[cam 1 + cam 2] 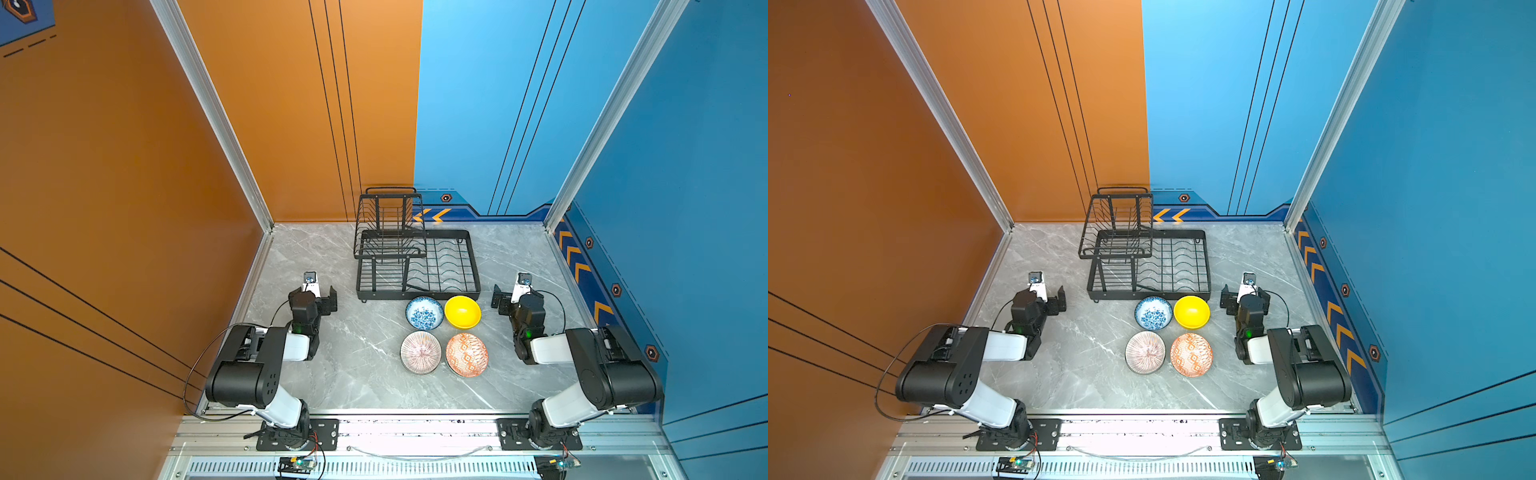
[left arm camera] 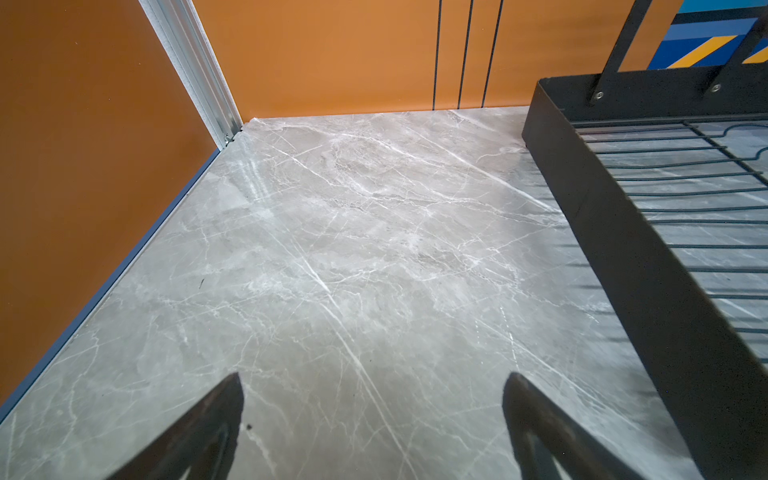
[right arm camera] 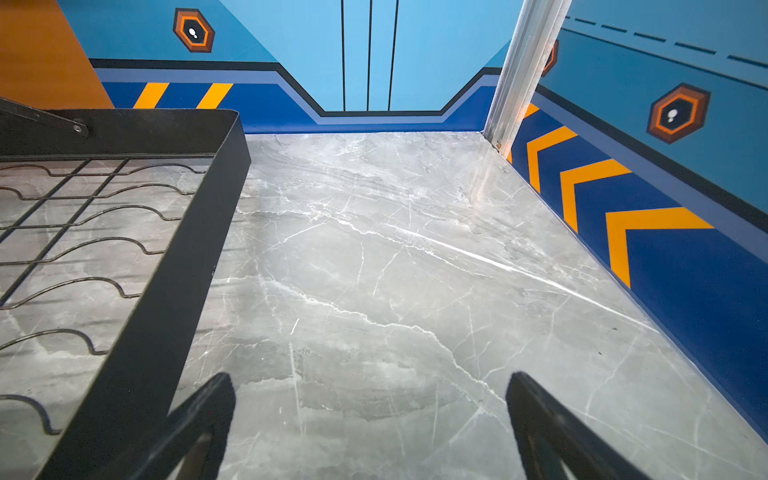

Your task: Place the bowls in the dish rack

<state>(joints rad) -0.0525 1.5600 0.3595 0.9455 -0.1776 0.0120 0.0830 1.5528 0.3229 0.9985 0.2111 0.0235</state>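
Bowls sit in a tight two-by-two cluster on the marble table (image 1: pixel 353 374), just in front of the dish rack (image 1: pixel 382 296). Only four show in both top views: the blue-white floral bowl (image 1: pixel 424 313) and the yellow bowl (image 1: pixel 462 311) lie nearest the rack's front rim, with the pinkish striped bowl (image 1: pixel 420 352) and the orange-white patterned bowl (image 1: pixel 466 354) behind them, nearer the arm bases. All four are upright and open side up. The rack is empty on both its slotted base and its raised basket, so by my reading no bowl has been loaded and the step in hand is the first reach. The left gripper (image 2: pixel 375 380) hangs over bare table beside the rack's left wall, its fingers spread wide with nothing between them. The right gripper (image 3: pixel 370 378) mirrors it off the rack's right wall, also wide and empty. The next move likely falls to the right arm, since the yellow bowl is its closest target. It calls for swinging inward and down, setting one finger inside the rim and one outside, and pinching the wall. Neighbouring bowls nearly touch, so the approach should come from the free outer side to avoid nudging them
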